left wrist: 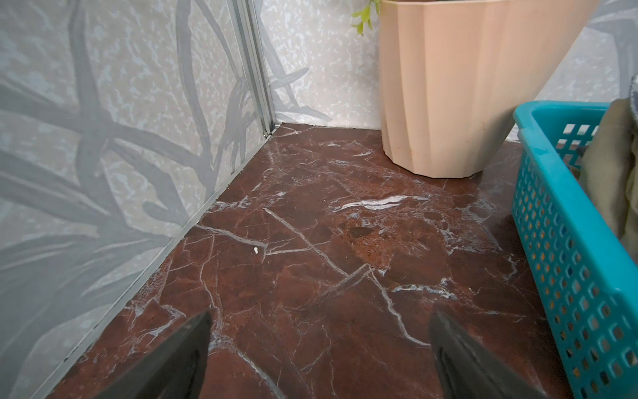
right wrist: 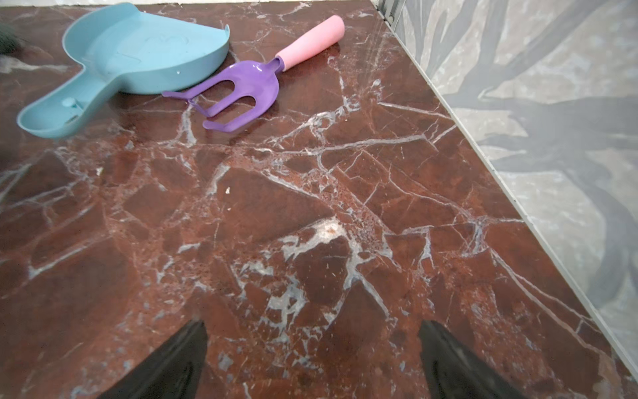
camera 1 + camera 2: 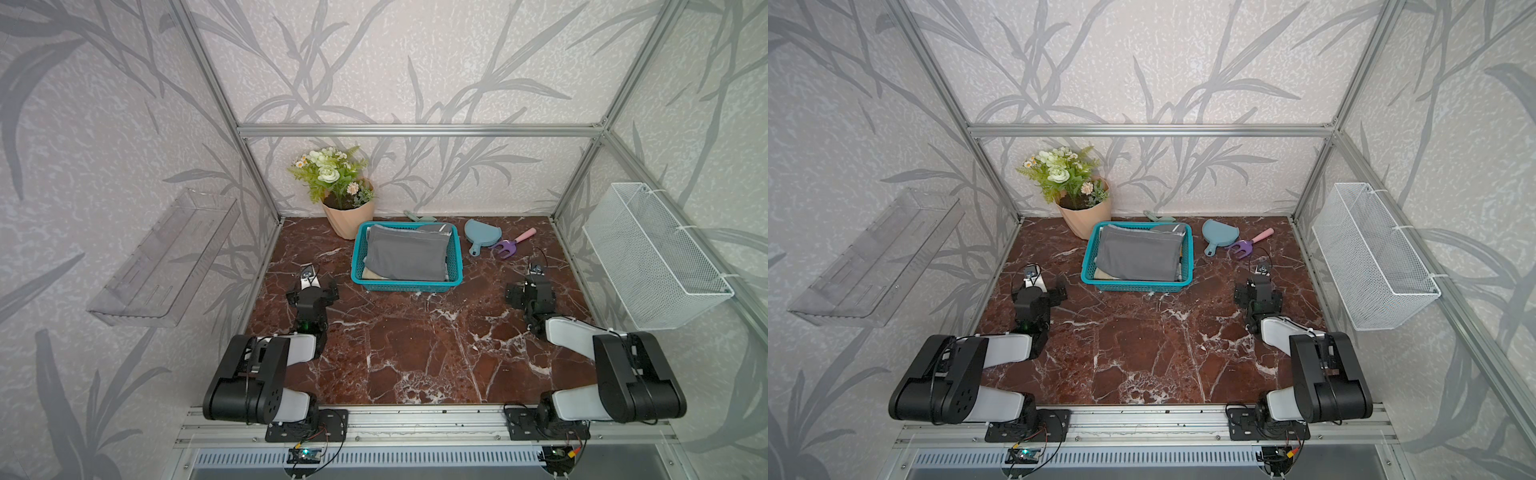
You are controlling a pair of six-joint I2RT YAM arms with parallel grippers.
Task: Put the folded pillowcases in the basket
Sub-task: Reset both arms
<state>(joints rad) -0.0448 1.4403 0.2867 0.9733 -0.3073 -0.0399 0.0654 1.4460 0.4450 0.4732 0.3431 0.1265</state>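
The teal basket (image 3: 407, 286) (image 3: 1136, 286) stands at the back middle of the marble table. A folded grey pillowcase (image 3: 405, 253) (image 3: 1140, 253) lies inside it, on top of other cloths. My left gripper (image 3: 311, 287) (image 3: 1038, 291) hovers low to the left of the basket's front corner. It is open, with only bare marble between its fingers in the left wrist view (image 1: 321, 316), where the basket's wall (image 1: 566, 262) shows at the side. My right gripper (image 3: 534, 286) (image 3: 1258, 291) is open and holds nothing, to the right of the basket (image 2: 312, 323).
A peach flower pot (image 3: 347, 220) (image 1: 448, 103) stands behind the basket's left corner. A blue dustpan (image 3: 482, 235) (image 2: 138, 55) and a purple rake with a pink handle (image 3: 513, 243) (image 2: 248, 83) lie at the back right. A white wire basket (image 3: 656, 257) and a clear tray (image 3: 166, 257) hang on the side walls.
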